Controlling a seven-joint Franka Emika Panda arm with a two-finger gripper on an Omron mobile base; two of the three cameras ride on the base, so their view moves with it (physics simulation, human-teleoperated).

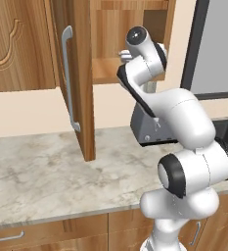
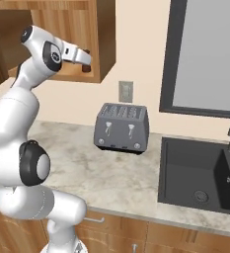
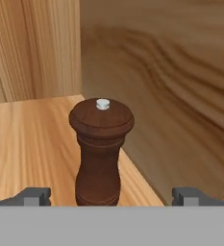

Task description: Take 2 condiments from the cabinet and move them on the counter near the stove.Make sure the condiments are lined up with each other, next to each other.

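Dark shaker upright between wide-open gripper fingertips; untouched

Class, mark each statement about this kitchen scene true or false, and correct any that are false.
1. The hand is open, its fingertips either side of the dark shaker. True.
2. The dark shaker lies on its side. False: it stands upright on the cabinet shelf.
3. The cabinet door is closed. False: it is swung open.
4. A toaster stands on the counter. True.
5. The sink is white. False: it is black.
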